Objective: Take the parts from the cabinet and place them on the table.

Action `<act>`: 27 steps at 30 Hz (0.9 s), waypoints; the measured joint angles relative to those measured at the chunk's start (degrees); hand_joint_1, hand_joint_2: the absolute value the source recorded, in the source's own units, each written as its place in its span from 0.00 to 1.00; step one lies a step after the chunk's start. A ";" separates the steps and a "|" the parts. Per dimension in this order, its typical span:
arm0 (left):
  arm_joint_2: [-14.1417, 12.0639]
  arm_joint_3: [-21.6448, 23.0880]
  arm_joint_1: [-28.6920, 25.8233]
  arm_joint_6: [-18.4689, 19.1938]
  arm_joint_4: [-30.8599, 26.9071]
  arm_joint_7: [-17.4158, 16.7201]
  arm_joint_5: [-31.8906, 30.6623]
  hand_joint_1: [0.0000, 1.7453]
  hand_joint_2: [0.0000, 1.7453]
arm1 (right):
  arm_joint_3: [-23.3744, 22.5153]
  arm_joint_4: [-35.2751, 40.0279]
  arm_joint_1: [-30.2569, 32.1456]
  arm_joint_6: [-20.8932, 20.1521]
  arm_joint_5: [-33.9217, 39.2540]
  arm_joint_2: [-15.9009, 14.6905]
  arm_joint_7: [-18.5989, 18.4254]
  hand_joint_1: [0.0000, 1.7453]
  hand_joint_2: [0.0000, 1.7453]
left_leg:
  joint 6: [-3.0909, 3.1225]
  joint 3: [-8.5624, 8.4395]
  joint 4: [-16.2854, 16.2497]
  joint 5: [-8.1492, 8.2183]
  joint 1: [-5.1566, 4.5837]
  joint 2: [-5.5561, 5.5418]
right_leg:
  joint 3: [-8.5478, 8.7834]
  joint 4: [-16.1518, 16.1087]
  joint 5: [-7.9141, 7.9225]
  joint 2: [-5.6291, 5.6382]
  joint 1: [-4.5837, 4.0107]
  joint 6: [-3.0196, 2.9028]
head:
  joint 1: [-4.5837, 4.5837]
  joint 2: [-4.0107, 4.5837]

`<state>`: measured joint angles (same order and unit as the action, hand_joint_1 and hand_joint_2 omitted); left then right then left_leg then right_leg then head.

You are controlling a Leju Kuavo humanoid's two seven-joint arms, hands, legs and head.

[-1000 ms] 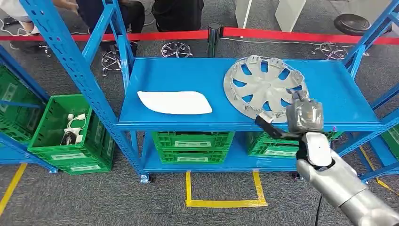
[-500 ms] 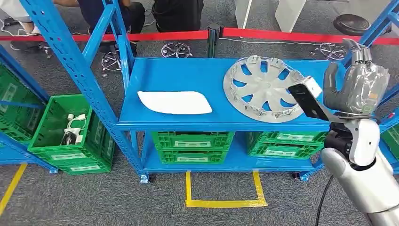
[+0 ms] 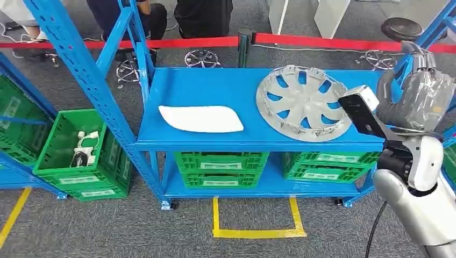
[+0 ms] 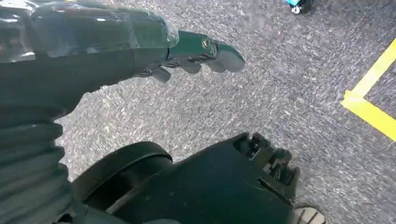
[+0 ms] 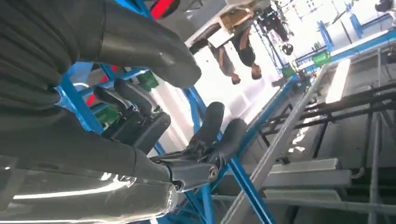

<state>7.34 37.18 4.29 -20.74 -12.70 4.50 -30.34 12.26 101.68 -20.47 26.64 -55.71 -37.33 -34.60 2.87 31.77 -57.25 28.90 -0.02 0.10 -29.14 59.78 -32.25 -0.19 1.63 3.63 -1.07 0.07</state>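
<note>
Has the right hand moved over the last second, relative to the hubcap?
Yes. The right hand rose from the near edge of the hubcap and swung out to the hubcap's right, beside the shelf post.

A silver wheel cover [image 3: 302, 102] and white panel [image 3: 200, 118] lie on blue shelving [image 3: 247, 86] above green crates [image 3: 220, 166].

Green crates [image 3: 220, 167] are stowed on the lower rack level, with another [image 3: 328, 164] beside them to the right. A green bin [image 3: 62, 161] with white and dark small items inside is seen left of the rack. A red barrier tape [image 3: 188, 42] is strung behind, past a dark post [image 3: 244, 40]. Yellow floor tape [image 3: 258, 232] marks a square on grey carpet [image 3: 134, 226]. People's legs [image 3: 204, 16] are seen behind the tape, with stool bases [image 3: 201, 57] nearby.
</note>
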 joint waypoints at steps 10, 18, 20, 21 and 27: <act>0.04 1.47 0.15 1.03 -0.11 -0.37 0.00 0.00 1.00 | -0.18 -0.09 0.71 -0.50 0.05 0.00 0.15 1.00 1.00 | -2.36 -2.90 -0.19 3.06 0.28 0.30 | -5.07 -2.64 4.12 -0.13 -0.15 -0.38 | -0.67 0.00; 0.00 2.01 0.29 1.11 -0.42 -0.53 -0.17 0.00 1.00 | -0.65 -0.02 1.54 -0.61 0.37 -0.20 0.11 1.00 1.00 | -4.08 7.01 -16.51 7.71 0.43 -0.15 | -1.88 -2.51 2.90 -0.07 -0.12 -3.32 | 1.09 0.00; 0.00 2.38 0.38 0.98 -0.57 -0.53 -0.17 0.00 1.00 | -0.63 -0.04 1.56 -0.63 0.39 -0.15 0.11 1.00 1.00 | -3.91 9.74 -17.19 8.79 0.43 -0.14 | -0.35 -2.47 1.87 0.00 -0.20 -3.33 | 1.29 -0.02; -0.02 2.54 0.42 0.94 -0.59 -0.40 -0.17 0.00 1.00 | -0.63 -0.04 1.57 -0.65 0.48 -0.15 0.11 1.00 1.00 | -3.67 9.61 -14.75 7.04 0.42 -0.14 | 0.67 -2.48 1.14 0.02 -0.21 -3.23 | 1.37 -0.02; -0.13 2.89 0.50 0.46 -0.64 -1.36 2.21 0.00 1.00 | -0.02 -0.48 1.78 -10.53 8.35 0.00 1.07 1.00 1.00 | -1.97 8.22 -4.44 -4.06 -0.49 -0.22 | 3.42 -2.51 -2.35 0.38 -0.21 -1.19 | 1.62 -0.02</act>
<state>7.21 40.06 4.79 -20.28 -13.33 3.15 -28.13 12.24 101.20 -18.69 16.12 -47.36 -37.33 -33.53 0.90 39.99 -61.69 24.84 -0.52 -0.12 -25.72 57.27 -34.60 0.19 1.42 2.44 0.55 0.04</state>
